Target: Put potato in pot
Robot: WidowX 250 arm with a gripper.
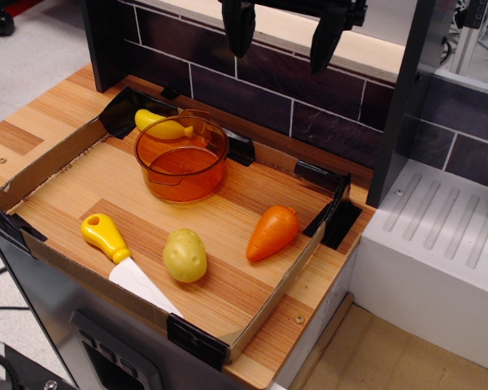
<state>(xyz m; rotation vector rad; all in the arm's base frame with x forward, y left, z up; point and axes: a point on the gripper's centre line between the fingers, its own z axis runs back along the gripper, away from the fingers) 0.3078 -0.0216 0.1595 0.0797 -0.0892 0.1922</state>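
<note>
Tool (283, 36): at 12 o'clock, high above the table, two dark fingers spread apart, pinching nothing.

Potato (185, 255): at 6 o'clock on the table (228, 244), lying free, untouched. Knife (118, 252) just beside it at 9 o'clock, yellow handle close, white blade running toward the front edge. Carrot (272, 232) near at 3 o'clock, apart from the potato.

Pot (180, 158): at 12 o'clock from the potato, upright, nothing inside. Yellow toy (163, 125) lying behind it at 12 o'clock, seemingly touching or nearly touching the rim; kind not clear.

Low cardboard wall (41, 166) ringing the table, black clips at corners.

Risks, judged from present layout:
- Wrong pick: three yellowish items present; knife handle and rear toy similar in colour to the potato.
- Slip: potato rounded and smooth; off-centre closing likely to squirt it sideways into the knife or carrot.
- Finger strike on knife handle during descent, given closeness at 9 o'clock.
- Pot light and clear; contact with the rim during release likely to tip or slide it toward the rear wall.
- Release too early: potato likely to bounce off the rim and roll.
</note>
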